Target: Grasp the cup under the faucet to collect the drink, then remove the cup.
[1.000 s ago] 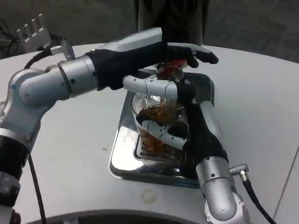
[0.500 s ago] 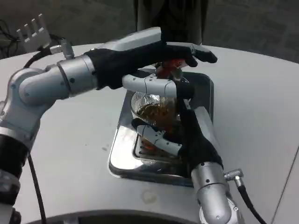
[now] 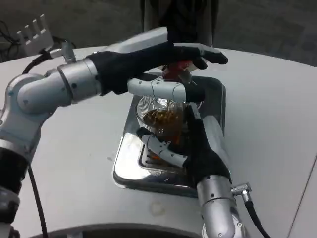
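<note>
The clear ribbed glass cup [image 3: 161, 119], partly filled with dark amber drink, stands on the grate of the shiny steel drip tray [image 3: 130, 161], directly below the red-tipped faucet [image 3: 176, 72] of the dark dispenser [image 3: 178, 20] at the back of the white round table [image 3: 277, 114]. Compared with a second ago, the brown pool in the cup looks broader and nearer the rim, so filling seems to have gone on; I would judge the collecting step is well along and the removal is not yet begun, since the cup is still seated on the tray under the spout.

The right hand [image 3: 190, 146] has crept forward and to the left over that same second, its silver forearm [image 3: 215, 208] now lower in the picture and closer to the tray's front edge. Its white-and-black fingers [image 3: 163, 148] curl round the near side of the cup while the black palm sits against the cup's right flank: cupped around the glass, not yet closed onto it.

The left hand [image 3: 168, 64] has barely shifted. It reaches across above the cup, upper fingers stretched out over the faucet's top and the thumb lying across in front just under it, apparently working the tap. Whether it truly clamps the lever or only presses on it I cannot make out.
</note>
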`<state>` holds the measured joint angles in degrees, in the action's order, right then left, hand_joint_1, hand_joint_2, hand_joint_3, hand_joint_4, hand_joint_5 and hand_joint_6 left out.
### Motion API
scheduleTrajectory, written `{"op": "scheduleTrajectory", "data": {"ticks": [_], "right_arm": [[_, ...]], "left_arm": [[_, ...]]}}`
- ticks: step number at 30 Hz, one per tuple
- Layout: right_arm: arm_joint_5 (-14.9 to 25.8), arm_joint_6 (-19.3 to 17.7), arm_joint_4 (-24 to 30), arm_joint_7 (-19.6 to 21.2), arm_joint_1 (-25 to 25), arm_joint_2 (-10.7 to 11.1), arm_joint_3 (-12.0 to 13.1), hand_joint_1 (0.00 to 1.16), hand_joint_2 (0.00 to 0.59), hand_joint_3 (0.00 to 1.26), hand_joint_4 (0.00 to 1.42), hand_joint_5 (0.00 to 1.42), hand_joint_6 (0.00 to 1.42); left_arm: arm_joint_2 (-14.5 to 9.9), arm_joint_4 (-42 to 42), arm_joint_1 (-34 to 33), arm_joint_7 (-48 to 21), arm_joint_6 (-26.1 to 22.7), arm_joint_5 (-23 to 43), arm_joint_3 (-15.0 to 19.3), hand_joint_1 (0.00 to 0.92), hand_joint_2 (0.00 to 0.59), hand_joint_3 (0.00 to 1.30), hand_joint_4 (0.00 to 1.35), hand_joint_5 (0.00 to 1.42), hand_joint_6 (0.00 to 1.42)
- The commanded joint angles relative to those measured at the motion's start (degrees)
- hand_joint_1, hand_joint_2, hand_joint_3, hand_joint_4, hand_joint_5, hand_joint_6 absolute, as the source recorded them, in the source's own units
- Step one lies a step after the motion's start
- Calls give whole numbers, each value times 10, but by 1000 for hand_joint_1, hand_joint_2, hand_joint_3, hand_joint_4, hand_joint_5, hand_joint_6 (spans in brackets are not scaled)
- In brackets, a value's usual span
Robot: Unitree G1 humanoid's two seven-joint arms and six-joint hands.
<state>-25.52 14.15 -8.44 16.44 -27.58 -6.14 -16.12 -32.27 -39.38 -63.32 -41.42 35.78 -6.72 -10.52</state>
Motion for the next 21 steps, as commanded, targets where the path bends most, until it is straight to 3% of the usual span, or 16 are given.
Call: {"op": "scheduleTrajectory", "data": {"ticks": [1, 21], "right_arm": [[1, 5, -9, 14, -2, -32, -9, 653, 217, 0, 23, 107, 9], [16, -4, -61, 75, -26, -53, -17, 654, 217, 3, 98, 181, 47]], "left_arm": [[-20, 10, 26, -2, -35, -2, 16, 0, 3, 219, 168, 222, 224], [13, 88, 49, 20, -124, 60, 70, 0, 16, 279, 250, 331, 310]]}}
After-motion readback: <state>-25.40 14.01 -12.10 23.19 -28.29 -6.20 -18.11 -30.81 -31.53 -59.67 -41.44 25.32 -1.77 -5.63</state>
